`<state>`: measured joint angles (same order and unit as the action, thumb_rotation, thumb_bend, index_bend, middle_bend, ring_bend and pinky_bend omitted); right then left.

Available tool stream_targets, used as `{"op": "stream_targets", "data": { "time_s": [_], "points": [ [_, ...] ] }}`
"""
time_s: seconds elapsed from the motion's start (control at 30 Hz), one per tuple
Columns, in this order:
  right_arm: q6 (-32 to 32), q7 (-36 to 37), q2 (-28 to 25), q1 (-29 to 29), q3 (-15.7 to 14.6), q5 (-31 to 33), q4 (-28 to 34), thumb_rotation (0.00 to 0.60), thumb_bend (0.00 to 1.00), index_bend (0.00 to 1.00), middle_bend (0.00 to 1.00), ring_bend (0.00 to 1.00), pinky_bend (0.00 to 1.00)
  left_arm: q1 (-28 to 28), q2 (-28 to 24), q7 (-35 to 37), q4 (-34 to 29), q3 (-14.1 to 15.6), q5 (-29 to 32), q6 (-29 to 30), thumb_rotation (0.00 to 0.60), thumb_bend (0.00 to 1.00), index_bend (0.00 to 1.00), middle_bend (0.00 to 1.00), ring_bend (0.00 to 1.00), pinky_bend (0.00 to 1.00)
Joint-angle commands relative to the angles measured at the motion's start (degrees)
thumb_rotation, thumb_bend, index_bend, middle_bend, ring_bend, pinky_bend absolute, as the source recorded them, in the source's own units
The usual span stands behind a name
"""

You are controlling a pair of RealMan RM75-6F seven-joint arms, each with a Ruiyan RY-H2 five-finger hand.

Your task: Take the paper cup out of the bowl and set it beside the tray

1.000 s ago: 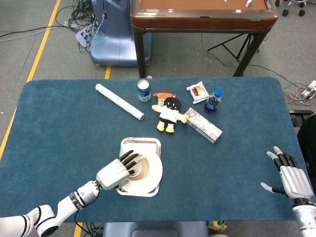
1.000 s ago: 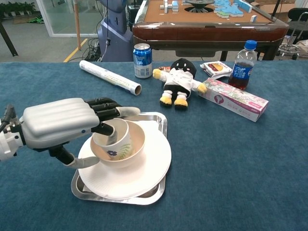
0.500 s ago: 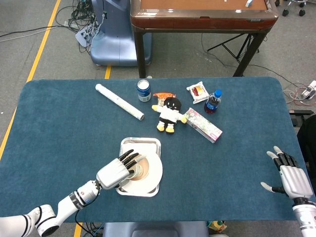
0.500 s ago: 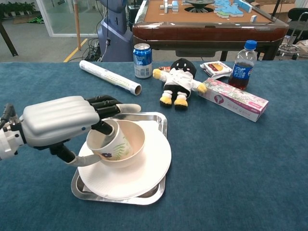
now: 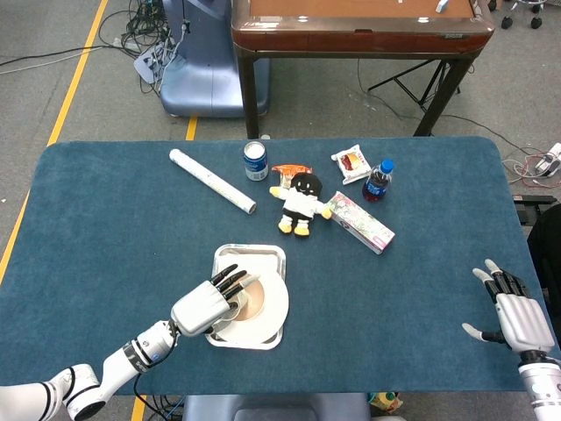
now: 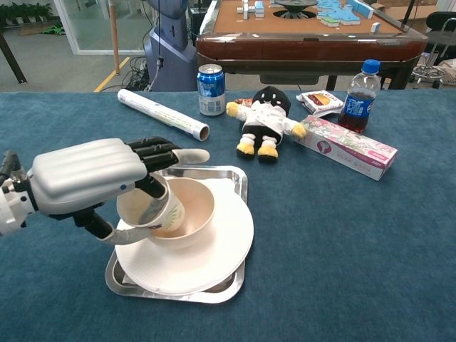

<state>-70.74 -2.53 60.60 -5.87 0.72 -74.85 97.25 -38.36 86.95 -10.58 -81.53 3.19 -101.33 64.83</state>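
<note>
Both hands show at the near edge of the table. The left hand (image 6: 92, 174) grips the paper cup (image 6: 149, 207), fingers hooked inside its rim, the cup tilted over the bowl (image 6: 189, 214) edge, above the plate and tray (image 6: 239, 177). The right hand (image 5: 513, 311) rests with fingers spread, holding nothing. Farther back lie a plush toy (image 6: 265, 117), can (image 6: 211, 89) and bottle (image 6: 358, 89).
</note>
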Motion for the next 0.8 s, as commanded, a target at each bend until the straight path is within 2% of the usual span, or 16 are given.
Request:
{"op": "stream_targets", "data": {
  "time_s": [0.03, 0.33, 0.8],
  "points": [
    [0.12, -0.03, 0.03, -0.05, -0.01, 0.04, -0.04, 0.6, 0.22, 0.0, 0.0, 0.0, 0.0, 0.0, -0.11, -0.21, -0.07, -0.05, 0.05, 0.06, 0.6, 0.32, 0.65, 0.0, 0.0, 0.0],
    [0.43, -0.15, 0.06, -0.21, 0.03, 0.3, -0.17, 0.6, 0.22, 0.0, 0.0, 0.0, 0.0, -0.41, -2.71, -2.43, -2.24, -0.7, 0.74, -0.55, 0.6, 0.32, 0.65, 0.0, 0.0, 0.0],
    [1.72, -1.11, 0.83, -0.95, 0.22, 1.39, -0.7, 0.6, 0.22, 0.0, 0.0, 0.0, 0.0, -0.57, -13.96, -10.54, -13.79, -2.88, 3.42, -1.9, 0.6, 0.32, 0.65, 0.0, 0.0, 0.0]
  ]
}}
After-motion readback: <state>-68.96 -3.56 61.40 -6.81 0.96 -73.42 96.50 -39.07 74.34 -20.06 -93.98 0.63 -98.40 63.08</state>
